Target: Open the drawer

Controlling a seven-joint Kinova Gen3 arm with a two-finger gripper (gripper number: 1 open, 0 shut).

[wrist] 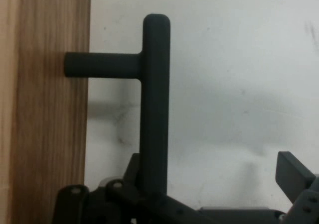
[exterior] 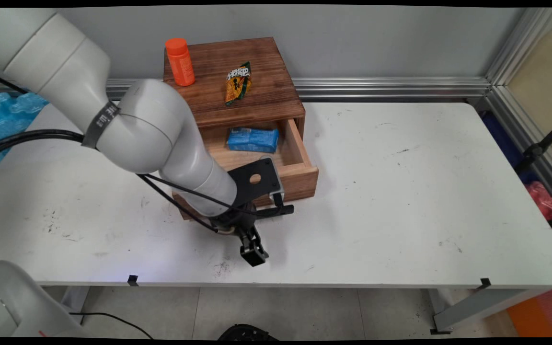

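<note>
A wooden drawer box (exterior: pixel 257 103) stands at the table's back, its drawer (exterior: pixel 300 179) pulled out. A blue packet (exterior: pixel 253 139) lies inside the drawer. My gripper (exterior: pixel 253 252) hangs low over the table just in front of the drawer, open and holding nothing. In the hand view the gripper (wrist: pixel 199 204) straddles the drawer's black bar handle (wrist: pixel 154 109), which runs down into the linkage near the middle. The right finger (wrist: pixel 294 176) stands well off the bar. The drawer front (wrist: pixel 45 109) fills the left edge. The handle's end (exterior: pixel 285 209) pokes out beside my wrist.
An orange bottle (exterior: pixel 179 62) and a green-orange snack packet (exterior: pixel 238 83) rest on the box top. Black cables (exterior: pixel 175 196) hang from the arm across the drawer's left front. The white table (exterior: pixel 424 191) stretches to the right, its near edge just below the gripper.
</note>
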